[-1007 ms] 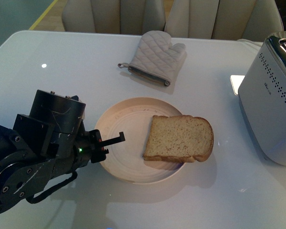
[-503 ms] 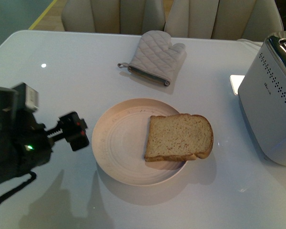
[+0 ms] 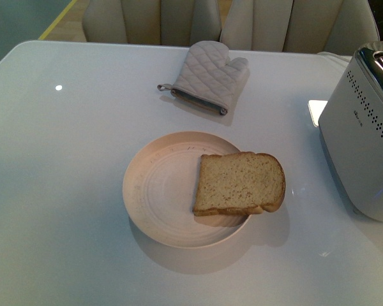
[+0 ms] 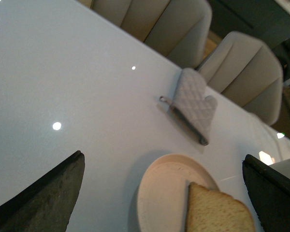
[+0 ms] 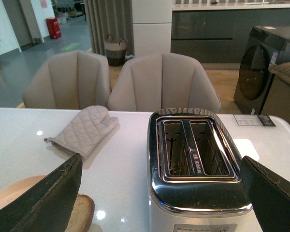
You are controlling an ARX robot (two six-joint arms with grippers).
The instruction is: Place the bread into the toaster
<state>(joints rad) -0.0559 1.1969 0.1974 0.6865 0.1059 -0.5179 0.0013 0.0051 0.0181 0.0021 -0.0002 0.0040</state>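
The bread point(image 3: 240, 183), a tan slice with a brown crust, lies flat on the right side of a round cream plate point(image 3: 159, 191), overhanging its edge. The white toaster point(image 3: 364, 143) with dotted side and chrome top stands at the right edge. Neither arm shows in the front view. In the left wrist view my left gripper point(image 4: 164, 193) is open, with the plate point(image 4: 159, 193) and the bread point(image 4: 217, 212) ahead of it. In the right wrist view my right gripper point(image 5: 162, 193) is open, facing the toaster point(image 5: 195, 159), whose two slots are empty; a bread corner point(image 5: 79, 212) shows beside it.
A quilted grey oven mitt point(image 3: 210, 76) lies on the white table point(image 3: 64, 159) behind the plate; it also shows in the left wrist view point(image 4: 193, 104) and the right wrist view point(image 5: 84, 129). Beige chairs point(image 3: 159, 22) stand at the far edge.
My left arm, beside the plate's left edge a second ago, has drawn back to the left and out of the front view. Plate and bread stay put.
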